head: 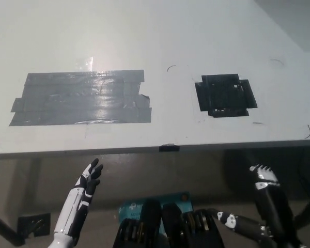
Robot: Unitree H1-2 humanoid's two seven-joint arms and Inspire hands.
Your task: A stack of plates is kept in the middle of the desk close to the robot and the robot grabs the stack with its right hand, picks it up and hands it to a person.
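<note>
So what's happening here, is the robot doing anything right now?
Yes, the right hand is pulling back from the desk. Both hands hang below the edge of the white desk, holding nothing: the white left hand at lower left, the black right hand at lower right, fingers apart. The desk carries only a grey tape patch and a smaller black tape patch. No plates are in view.

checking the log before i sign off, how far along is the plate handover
No plates and no person are in view, so the pictures cannot confirm the handover. The desk shows only a grey tape patch and a black tape patch. Nothing is in hand: the right hand is open below the desk edge, and the left hand is open at lower left. Nothing visible is left to grab.
</note>
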